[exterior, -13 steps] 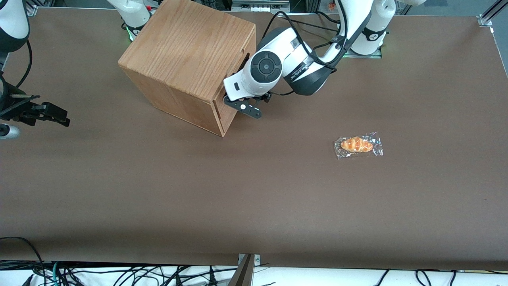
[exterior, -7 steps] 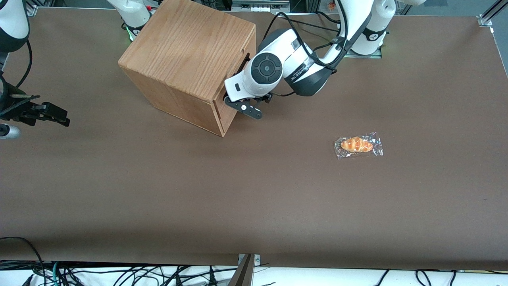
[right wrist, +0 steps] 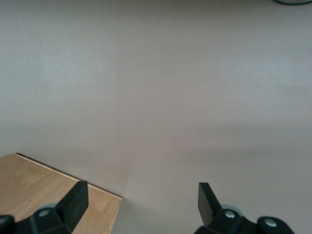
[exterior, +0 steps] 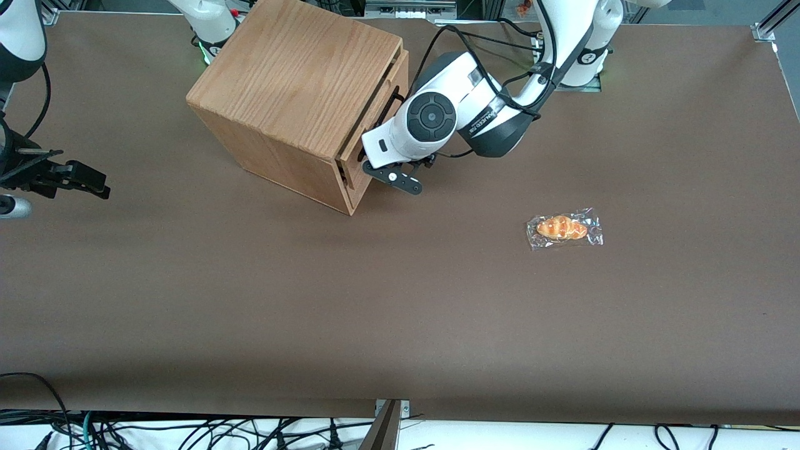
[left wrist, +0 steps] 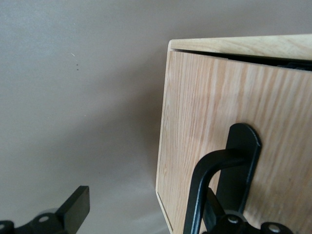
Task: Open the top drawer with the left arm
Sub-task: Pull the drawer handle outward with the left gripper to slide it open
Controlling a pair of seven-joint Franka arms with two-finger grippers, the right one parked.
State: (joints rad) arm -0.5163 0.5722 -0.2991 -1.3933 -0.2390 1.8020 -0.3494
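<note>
Gripper (exterior: 375, 164) at top drawer (exterior: 377, 106) handle (left wrist: 219, 180)

The gripper (left wrist: 146, 222) sits at the front of the top drawer (left wrist: 204, 126), fingers spread. One finger (left wrist: 73, 209) hangs clear over the brown table (left wrist: 78, 107); the other sits under the black bar handle (left wrist: 219, 170). A dark gap separates the drawer front from the cabinet top (left wrist: 243, 45).

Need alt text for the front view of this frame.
The left arm's gripper is at the top drawer of an oak cabinet, the drawer slightly pulled out. A wrapped pastry lies on the brown table, nearer the camera.
</note>
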